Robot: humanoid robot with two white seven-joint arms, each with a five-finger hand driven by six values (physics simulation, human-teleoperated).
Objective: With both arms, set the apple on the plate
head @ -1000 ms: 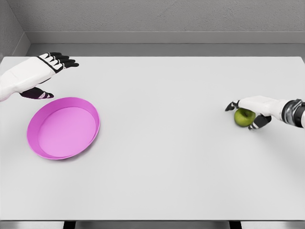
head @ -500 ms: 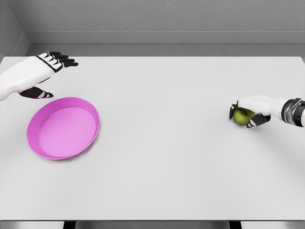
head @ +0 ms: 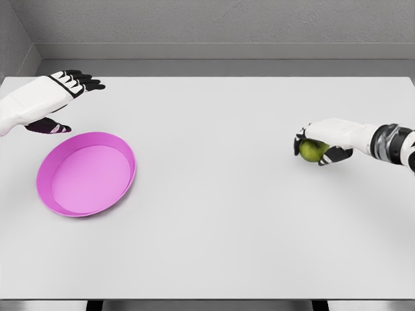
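Apple [head: 313, 150] gripped under curled right hand [head: 326, 138]; left hand [head: 48, 97] flat, spread.

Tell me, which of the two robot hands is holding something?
The right robot hand, at the table's right side, has its fingers wrapped around the round green apple. The left robot hand, behind the pink round plate, is open and holds nothing.

Green apple [head: 313, 150] at table's right — pink plate [head: 123, 180] upright, far left, well apart.
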